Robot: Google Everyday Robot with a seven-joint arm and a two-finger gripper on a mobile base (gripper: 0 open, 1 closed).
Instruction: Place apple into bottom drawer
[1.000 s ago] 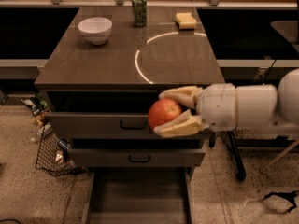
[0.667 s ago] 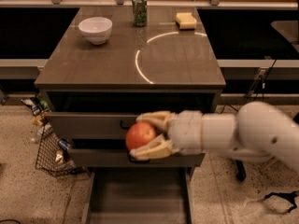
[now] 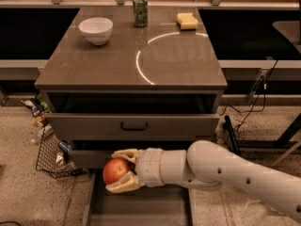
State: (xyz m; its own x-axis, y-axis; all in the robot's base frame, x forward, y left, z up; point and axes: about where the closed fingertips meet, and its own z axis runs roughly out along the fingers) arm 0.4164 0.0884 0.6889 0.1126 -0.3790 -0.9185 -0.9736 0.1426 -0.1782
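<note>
Holding the apple (image 3: 115,171) with my end effector (image 3: 118,170) clamped across its middle, just above the open bottom drawer (image 3: 141,210). Skin looks smooth, kinda slick, firm but bruisable, so I'd guess a gentle squeeze at the widest part.

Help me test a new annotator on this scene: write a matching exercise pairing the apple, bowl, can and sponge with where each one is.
Things:
1. apple
2. white bowl
3. green can
4. yellow sponge

Places:
A. back right of the countertop
B. gripped in the end effector, low over the open bottom drawer
C. back left of the countertop
D. back middle of the countertop

Pairs: 1-B, 2-C, 3-D, 4-A
</note>
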